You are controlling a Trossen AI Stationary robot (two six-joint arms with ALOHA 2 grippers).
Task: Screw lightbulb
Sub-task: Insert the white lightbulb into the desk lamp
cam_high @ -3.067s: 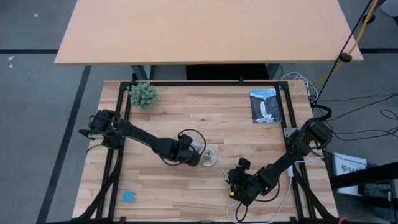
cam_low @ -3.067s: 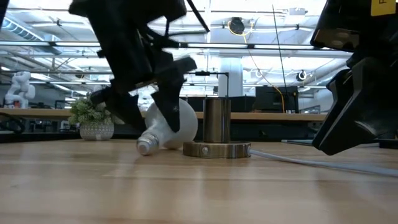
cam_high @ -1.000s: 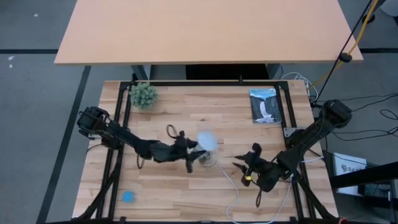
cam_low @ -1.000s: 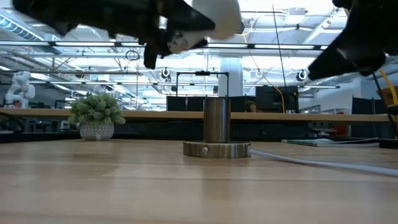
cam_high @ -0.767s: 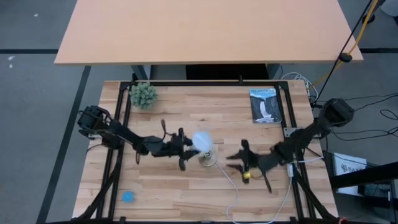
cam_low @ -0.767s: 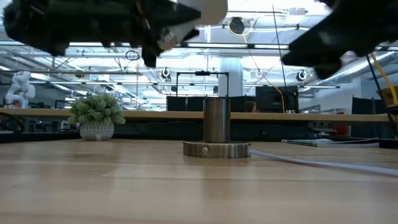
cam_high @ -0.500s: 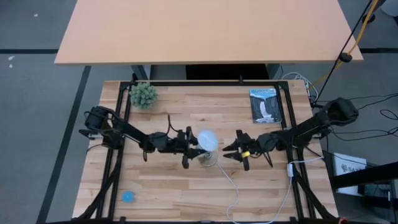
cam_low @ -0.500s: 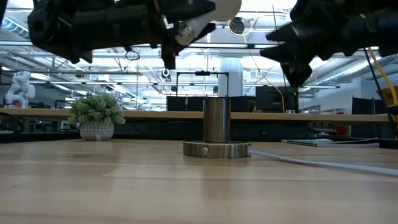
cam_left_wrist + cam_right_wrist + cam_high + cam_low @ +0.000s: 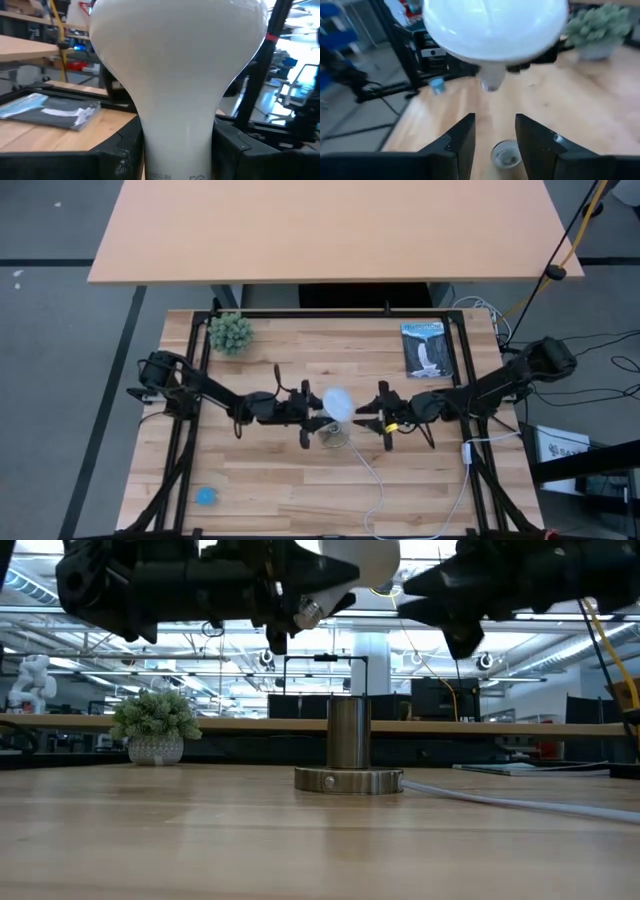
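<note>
The lightbulb is held in the air above the middle of the wooden worktop, just over the metal socket, which stands upright on its round base near the worktop's centre with a white cord running from it toward the near edge. The bulb is pinched at its narrow neck by the left gripper, whose two dark fingers are seen pressed against either side of the neck in the left wrist view, while the white dome is pointed toward the right arm and the screw base is tilted down and to the left in the low view. The right gripper is held level just beside the dome, its jaws parted with nothing between them; in the right wrist view the bulb is seen ahead of the fingers and the socket's open top below them. A small potted plant is placed at the far left corner, a dark booklet near the far right corner, and a small blue disc near the near left corner.
</note>
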